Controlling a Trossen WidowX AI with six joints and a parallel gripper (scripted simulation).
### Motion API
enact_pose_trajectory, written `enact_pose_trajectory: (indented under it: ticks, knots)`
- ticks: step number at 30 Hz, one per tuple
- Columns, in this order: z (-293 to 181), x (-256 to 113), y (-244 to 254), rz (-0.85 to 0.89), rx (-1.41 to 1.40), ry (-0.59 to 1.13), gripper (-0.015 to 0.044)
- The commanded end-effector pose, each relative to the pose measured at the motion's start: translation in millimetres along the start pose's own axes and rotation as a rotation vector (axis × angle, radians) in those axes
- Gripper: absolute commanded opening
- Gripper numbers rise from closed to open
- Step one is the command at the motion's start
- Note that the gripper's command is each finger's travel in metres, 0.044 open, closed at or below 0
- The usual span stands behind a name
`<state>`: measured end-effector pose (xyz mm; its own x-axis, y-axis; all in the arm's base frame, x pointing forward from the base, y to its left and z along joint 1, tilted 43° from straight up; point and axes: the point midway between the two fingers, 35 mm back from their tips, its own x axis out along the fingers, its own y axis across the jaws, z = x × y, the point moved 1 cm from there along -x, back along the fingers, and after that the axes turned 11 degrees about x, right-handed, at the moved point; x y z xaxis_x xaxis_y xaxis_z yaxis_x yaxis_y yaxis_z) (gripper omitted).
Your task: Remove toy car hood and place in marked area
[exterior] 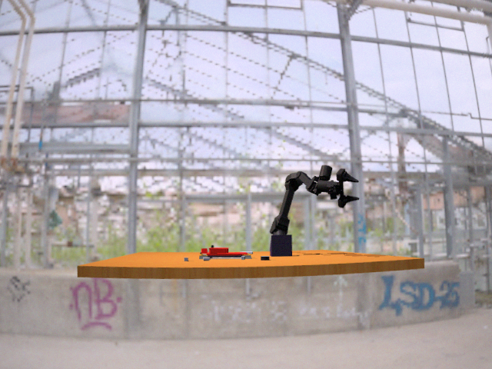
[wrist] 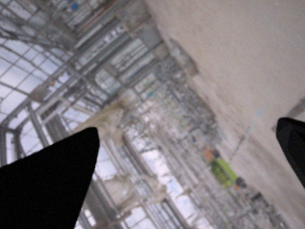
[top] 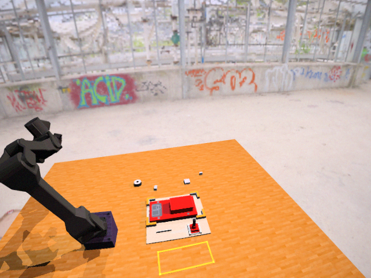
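The toy car [top: 181,204] [exterior: 217,250] is a red body with a raised red block and a flat end bearing a grey printed panel [top: 156,209]. It sits between yellow corner pieces on a pale board [top: 152,236]. I cannot tell the hood apart as a separate piece. The marked area is a yellow outline [top: 158,263] on the table in front of the board, with nothing inside it. My gripper [exterior: 358,190] [wrist: 188,131] is wide open and empty, high up and pointing away from the car. In the top view its fingers are hidden.
A small red piece with a black upright knob [top: 194,227] stands at the board's front right. Behind the board lie a round white-topped piece [top: 137,182] and several small white blocks, one [top: 186,180] larger. The arm's dark base [top: 111,230] [exterior: 280,245] stands left of the board in the top view.
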<state>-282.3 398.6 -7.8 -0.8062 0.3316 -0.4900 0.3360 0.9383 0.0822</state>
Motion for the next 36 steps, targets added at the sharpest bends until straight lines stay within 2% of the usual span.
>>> enact_pose_trajectory:
  ticks: [1, 9, 16, 22, 29, 36]
  knots:
    - [18, -22, 36, 0.089, 0.011, -0.039, 0.044]
    - [63, -62, 87, 0.219, 0.006, -0.187, 0.044]
    - [131, -129, 133, 0.319, -0.014, -0.441, 0.044]
    - [185, -186, 148, 0.352, 0.047, -0.629, 0.044]
    - [243, -259, 148, 0.322, 0.112, -0.862, 0.044]
    - [295, -351, 123, 0.155, 0.164, -1.116, 0.044]
